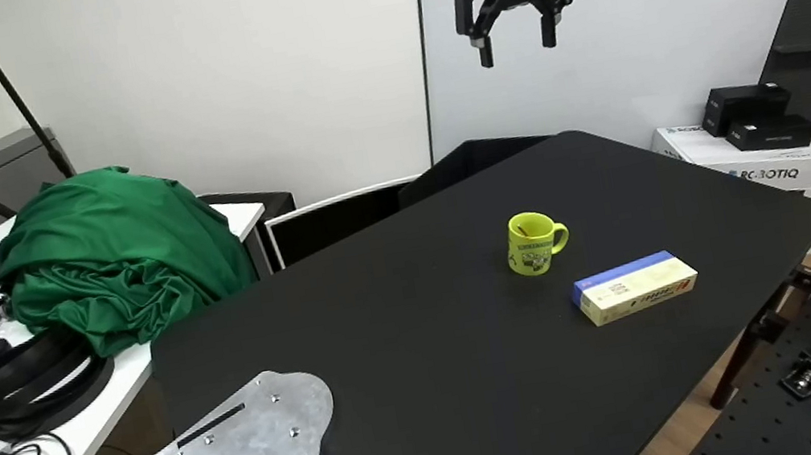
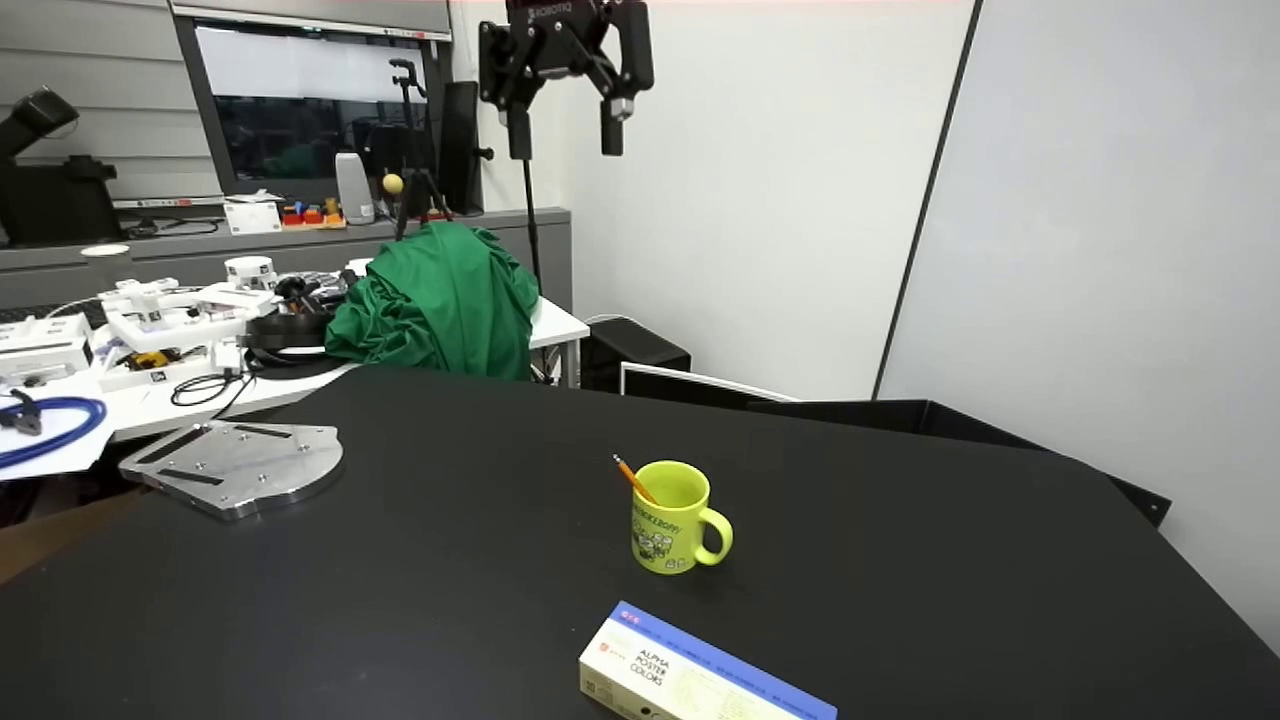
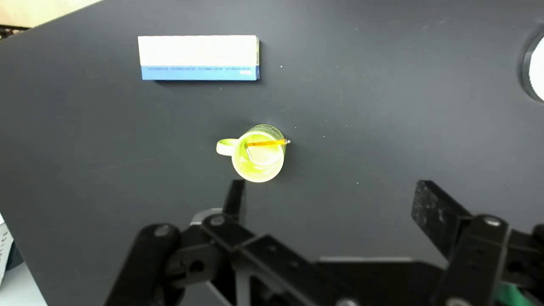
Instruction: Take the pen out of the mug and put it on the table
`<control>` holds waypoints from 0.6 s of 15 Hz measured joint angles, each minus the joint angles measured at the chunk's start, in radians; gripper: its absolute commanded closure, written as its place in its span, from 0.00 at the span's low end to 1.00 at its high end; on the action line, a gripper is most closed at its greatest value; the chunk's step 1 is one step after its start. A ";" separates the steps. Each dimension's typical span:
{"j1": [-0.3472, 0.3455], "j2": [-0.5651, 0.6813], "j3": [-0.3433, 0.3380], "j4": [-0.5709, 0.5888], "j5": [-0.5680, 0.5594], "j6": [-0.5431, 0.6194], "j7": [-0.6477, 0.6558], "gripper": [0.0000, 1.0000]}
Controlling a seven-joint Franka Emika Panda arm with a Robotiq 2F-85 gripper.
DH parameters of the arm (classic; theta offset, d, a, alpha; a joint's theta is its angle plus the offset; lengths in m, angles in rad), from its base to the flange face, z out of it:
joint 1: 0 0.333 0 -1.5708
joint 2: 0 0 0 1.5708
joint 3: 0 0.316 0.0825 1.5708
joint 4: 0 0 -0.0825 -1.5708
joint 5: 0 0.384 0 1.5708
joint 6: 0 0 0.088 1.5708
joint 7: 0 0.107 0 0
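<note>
The lime yellow-green mug (image 1: 530, 260) stands upright on the black table (image 1: 410, 357). It shows in both exterior views (image 2: 664, 545) and in the wrist view (image 3: 255, 171), with its handle to the side. An orange pen (image 2: 633, 479) leans inside the mug, its silvery end sticking out over the rim on the side away from the handle. The pen also shows in the wrist view (image 3: 267, 143); its lower end is inside the mug. My gripper (image 1: 518, 53) is open and empty, high above the table. In the wrist view its fingers (image 3: 331, 191) are wide apart, with the mug beyond the left fingertip.
A flat yellow-and-blue box (image 1: 636, 287) lies near the mug. A silver metal plate (image 1: 244, 440) lies at the table's edge. Beside the table is a white cluttered desk with a green cloth (image 1: 124, 248). A wall (image 1: 267, 70) stands behind the table.
</note>
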 measured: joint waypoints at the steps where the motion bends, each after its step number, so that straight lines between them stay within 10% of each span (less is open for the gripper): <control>1: 0.000 0.050 -0.009 0.055 0.021 -0.035 0.000 0.00; 9: -0.011 0.400 -0.072 0.399 0.255 -0.241 0.018 0.00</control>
